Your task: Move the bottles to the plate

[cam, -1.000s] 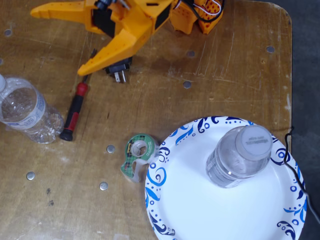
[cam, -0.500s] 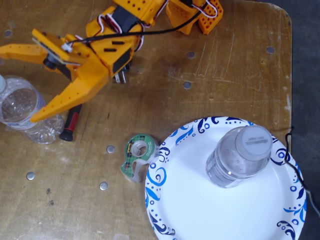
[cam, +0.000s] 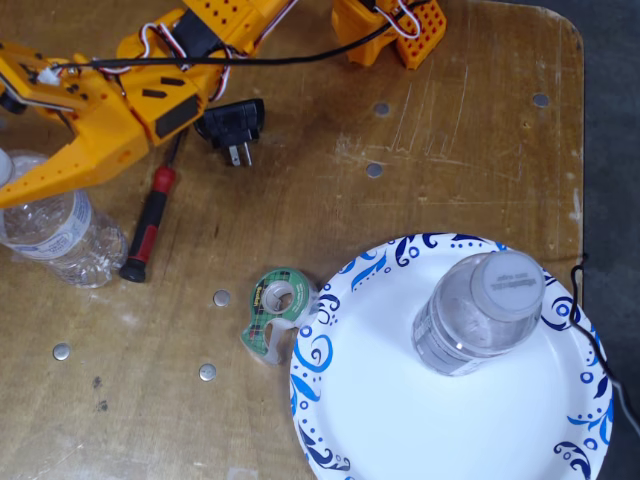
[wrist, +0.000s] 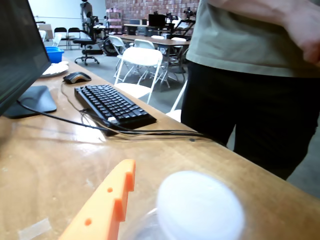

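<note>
Over crinkled bottle (cam: pixel 55 235), tool (cam: pixel 20 170) agape

Wooden table (cam: pixel 450 150), scuffed plywood top, round metal inserts dotted across it. Directly on it, fixed view: plate (cam: pixel 380 420) lower right; green tape dispenser (cam: pixel 275 313) just beside plate's left rim; red-black screwdriver (cam: pixel 150 222) left of centre; crinkled bottle (cam: pixel 60 240) lying at left edge, near screwdriver handle; black plug adapter (cam: pixel 232 126) near top; orange arm base (cam: pixel 390 25) at top edge.
</note>
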### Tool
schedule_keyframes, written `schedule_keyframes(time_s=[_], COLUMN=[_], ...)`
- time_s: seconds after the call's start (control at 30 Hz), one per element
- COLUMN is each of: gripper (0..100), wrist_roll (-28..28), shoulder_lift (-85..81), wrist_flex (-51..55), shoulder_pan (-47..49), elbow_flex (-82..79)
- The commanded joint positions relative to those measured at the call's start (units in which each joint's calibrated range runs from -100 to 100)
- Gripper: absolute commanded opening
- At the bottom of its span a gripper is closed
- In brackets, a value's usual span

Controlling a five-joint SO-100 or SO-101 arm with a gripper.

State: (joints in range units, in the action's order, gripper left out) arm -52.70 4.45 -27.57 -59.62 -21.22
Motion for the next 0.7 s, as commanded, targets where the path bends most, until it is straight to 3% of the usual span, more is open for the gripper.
schedule_keyframes(time_s=[0.0, 0.37, 0.67], gripper=[49, 14, 11], wrist_roll=[-0.2, -0.51, -0.51], shoulder_lift=[-0.48, -0.31, -0.31], wrist_flex=[-0.8, -0.36, -0.54], shoulder_pan=[0.05, 0.8, -0.6], elbow_flex=[2.75, 2.3, 1.94])
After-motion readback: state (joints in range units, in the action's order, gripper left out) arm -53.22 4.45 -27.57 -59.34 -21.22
